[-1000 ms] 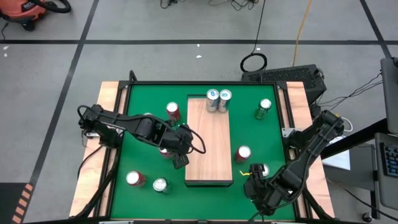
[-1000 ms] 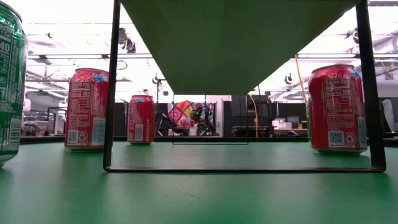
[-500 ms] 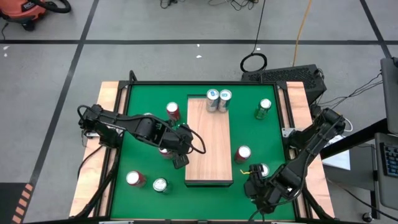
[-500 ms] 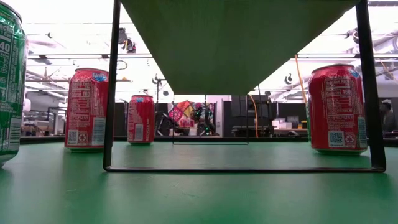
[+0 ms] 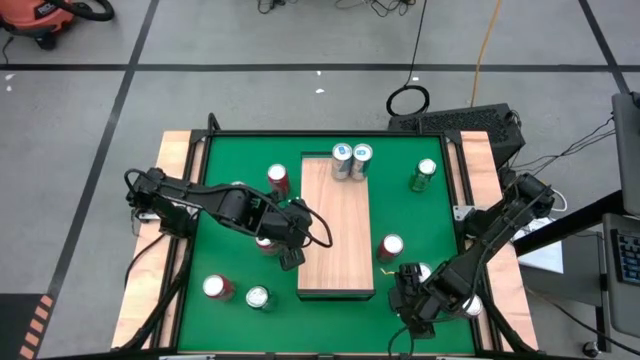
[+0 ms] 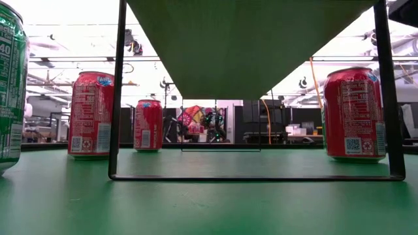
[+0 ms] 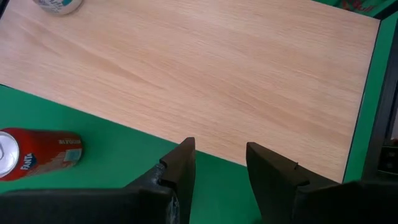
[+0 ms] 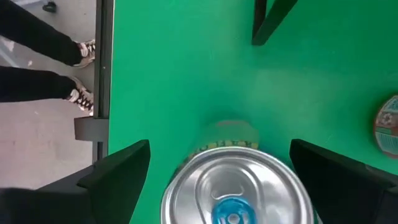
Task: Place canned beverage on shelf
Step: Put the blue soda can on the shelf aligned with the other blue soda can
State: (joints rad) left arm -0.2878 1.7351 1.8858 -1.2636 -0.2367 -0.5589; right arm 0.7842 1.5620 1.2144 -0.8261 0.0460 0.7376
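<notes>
While two cans [image 5: 351, 160] are already set at the far end of the shelf [image 5: 336, 240], several more are left on the green table [image 5: 225, 220], so the task is judged well short of done. The next can [image 8: 239, 190], near the table's near right corner beside the shelf's near end, is straddled from above by the right gripper [image 8: 221, 168], its fingers spread wide and not yet closed. At the shelf's left edge, the left gripper [image 7: 221, 165] is seen part open, holding nothing.

Overhead, table-level, two wrist views
</notes>
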